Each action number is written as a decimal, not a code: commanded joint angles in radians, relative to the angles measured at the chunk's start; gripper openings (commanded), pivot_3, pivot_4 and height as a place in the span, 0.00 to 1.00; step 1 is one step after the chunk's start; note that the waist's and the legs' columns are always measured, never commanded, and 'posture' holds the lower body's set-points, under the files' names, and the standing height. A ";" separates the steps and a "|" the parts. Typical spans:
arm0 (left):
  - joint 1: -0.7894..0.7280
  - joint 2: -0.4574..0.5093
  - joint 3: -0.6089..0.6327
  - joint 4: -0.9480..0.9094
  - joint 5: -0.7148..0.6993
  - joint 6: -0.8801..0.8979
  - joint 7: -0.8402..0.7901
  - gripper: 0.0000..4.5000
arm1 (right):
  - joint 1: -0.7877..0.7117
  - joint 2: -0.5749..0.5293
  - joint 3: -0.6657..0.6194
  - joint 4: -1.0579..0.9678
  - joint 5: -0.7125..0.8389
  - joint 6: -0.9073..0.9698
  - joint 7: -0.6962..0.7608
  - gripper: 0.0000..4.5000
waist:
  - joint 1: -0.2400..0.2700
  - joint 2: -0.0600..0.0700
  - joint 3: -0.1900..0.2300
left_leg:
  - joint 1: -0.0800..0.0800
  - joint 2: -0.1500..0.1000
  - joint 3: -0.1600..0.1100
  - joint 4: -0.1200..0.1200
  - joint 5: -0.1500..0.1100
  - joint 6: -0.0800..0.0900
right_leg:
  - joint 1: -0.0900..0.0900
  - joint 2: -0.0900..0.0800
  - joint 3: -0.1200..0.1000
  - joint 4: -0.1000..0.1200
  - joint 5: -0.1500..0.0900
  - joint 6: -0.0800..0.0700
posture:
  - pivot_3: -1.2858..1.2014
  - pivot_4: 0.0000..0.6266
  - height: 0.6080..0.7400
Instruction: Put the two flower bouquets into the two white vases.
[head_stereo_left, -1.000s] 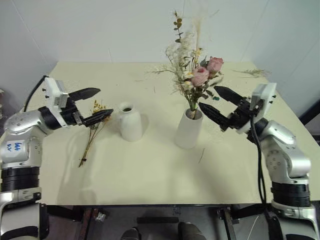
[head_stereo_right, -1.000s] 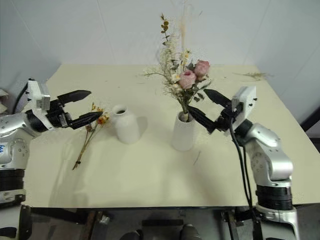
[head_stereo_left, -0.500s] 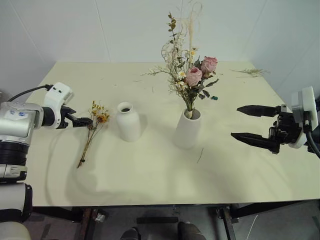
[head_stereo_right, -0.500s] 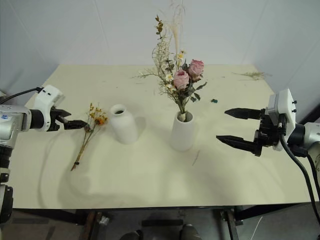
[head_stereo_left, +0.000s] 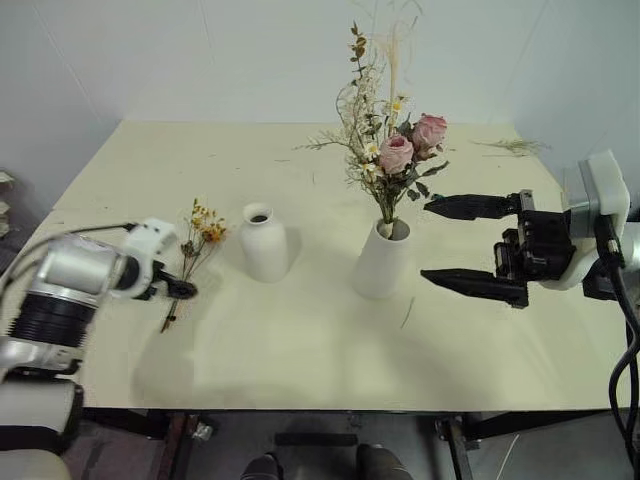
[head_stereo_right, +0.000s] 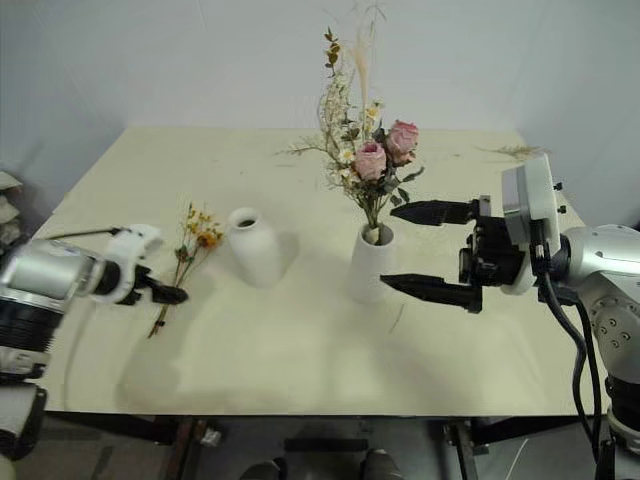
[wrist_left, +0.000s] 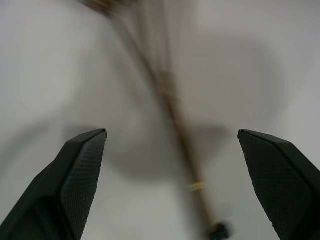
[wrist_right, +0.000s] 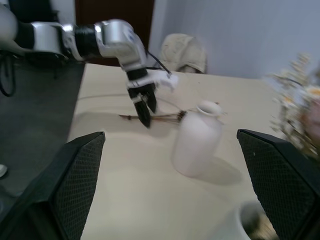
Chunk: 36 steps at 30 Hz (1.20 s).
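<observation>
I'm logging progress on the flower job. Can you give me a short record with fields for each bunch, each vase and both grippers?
rose bunch: upright in the tall vase
yellow bunch: flat on the table, left of the short vase
short vase: holds no flowers
left gripper: jaws open over the yellow bunch's stems
right gripper: jaws open, right of the tall vase, holding nothing

Silver-grey arm shells with ribbed black joint rings. White boxy wrist housings, black mechanism behind. Two long black tapered fingers per gripper: left gripper (head_stereo_left: 180, 290), right gripper (head_stereo_left: 455, 243); finger pads (wrist_left: 75, 175) cross-hatched. Black cables looping along both forearms.
</observation>
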<state>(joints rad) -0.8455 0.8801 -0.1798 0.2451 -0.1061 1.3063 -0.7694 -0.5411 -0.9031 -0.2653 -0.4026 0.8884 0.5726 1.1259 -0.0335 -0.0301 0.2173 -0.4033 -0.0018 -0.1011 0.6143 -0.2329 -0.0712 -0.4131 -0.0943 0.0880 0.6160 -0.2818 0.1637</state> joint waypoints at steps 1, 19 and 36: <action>0.006 -0.004 0.018 -0.019 -0.015 0.040 0.022 1.00 | 0.018 -0.005 -0.022 -0.025 0.009 -0.012 0.004 0.99 | 0.003 0.000 0.000 | 0.000 0.000 0.000 0.000 0.000 0.000 | 0.000 0.000 0.000 0.000 0.000 0.000 | 0.52 0.24 1.00; 0.022 -0.032 0.106 0.022 -0.036 0.002 0.096 0.19 | 0.070 -0.009 -0.023 -0.029 -0.032 -0.065 0.024 1.00 | 0.005 0.000 0.000 | 0.001 0.000 0.000 0.000 0.000 -0.001 | 0.000 0.000 0.000 0.002 -0.001 -0.001 | 0.52 0.24 1.00; -0.085 -0.258 0.638 0.151 -0.311 -0.694 0.170 0.01 | 0.099 -0.003 -0.042 0.040 -0.111 -0.098 -0.008 1.00 | 0.009 -0.001 0.000 | 0.000 0.000 0.000 0.001 0.001 -0.002 | 0.000 -0.001 -0.001 0.002 0.000 -0.001 | 0.52 0.24 1.00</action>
<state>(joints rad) -0.8949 0.6344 0.3480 0.4263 -0.3241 0.7317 -0.5878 -0.4447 -0.9031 -0.2702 -0.3496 0.7745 0.4944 1.1273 -0.0249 -0.0306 0.2170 -0.4033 -0.0019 -0.1011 0.6152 -0.2321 -0.0730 -0.4133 -0.0953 0.0873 0.6170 -0.2817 0.1633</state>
